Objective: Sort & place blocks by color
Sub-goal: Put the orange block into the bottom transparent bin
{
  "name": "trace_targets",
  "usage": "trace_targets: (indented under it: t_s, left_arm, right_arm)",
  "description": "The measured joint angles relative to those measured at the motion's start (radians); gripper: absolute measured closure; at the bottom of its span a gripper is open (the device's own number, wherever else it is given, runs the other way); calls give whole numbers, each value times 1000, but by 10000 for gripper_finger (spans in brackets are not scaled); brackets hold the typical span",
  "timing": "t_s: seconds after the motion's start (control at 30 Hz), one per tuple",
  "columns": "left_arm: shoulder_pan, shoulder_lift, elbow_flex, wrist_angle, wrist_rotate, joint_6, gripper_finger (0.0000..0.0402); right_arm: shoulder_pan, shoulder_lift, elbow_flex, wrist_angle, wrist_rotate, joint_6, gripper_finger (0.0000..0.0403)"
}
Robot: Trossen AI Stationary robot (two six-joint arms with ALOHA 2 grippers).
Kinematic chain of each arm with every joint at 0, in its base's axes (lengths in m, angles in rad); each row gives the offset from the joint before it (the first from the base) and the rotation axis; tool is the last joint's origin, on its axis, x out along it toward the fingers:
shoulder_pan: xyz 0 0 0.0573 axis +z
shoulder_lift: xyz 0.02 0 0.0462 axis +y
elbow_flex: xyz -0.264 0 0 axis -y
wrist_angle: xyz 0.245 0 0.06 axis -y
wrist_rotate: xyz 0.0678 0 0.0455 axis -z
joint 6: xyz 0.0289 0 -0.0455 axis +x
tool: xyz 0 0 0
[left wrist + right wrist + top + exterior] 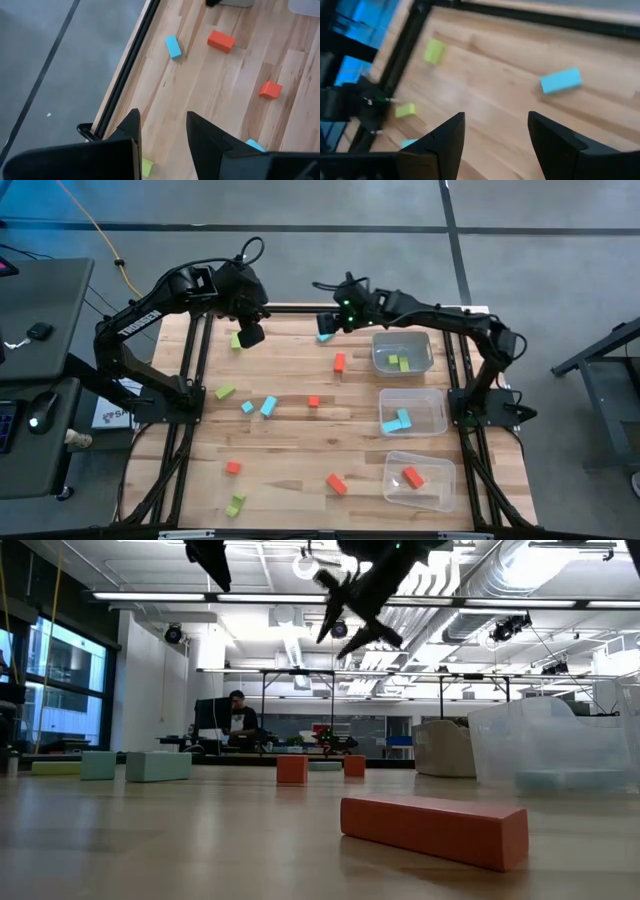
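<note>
Lime green, light blue and red-orange blocks lie scattered on the wooden table. My left gripper [250,335] hangs open above the far left part of the table, beside a green block [236,340]. Nothing is between its fingers [131,131]. My right gripper [325,328] hangs open over the far middle, just above a light blue block [325,337], which lies flat ahead of it in the right wrist view [561,80]. A red block [340,362] lies close by. Both grippers show high above the table in the low view.
Three clear bins stand along the right side: the far one [428,360] holds green blocks, the middle one [440,420] blue, the near one [445,490] a red block. More blocks lie mid-table [268,406] and near the front [336,484]. The black frame rail [125,80] runs along the table's edge.
</note>
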Motion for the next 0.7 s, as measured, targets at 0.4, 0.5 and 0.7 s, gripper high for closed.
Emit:
trace_targets:
  t_s: [0.4, 0.5, 0.7]
  left_arm:
    - [0, 0, 0, 0, 0, -2, 316]
    - [0, 0, 0, 0, 1, 0, 316]
    - [0, 0, 0, -1, 1, 0, 316]
  right_arm:
    - [6, 96, 0, -187, -17, 117, 196]
    - [12, 123, 0, -193, -29, 123, 196]
    - [32, 166, 0, -196, -39, 167, 196]
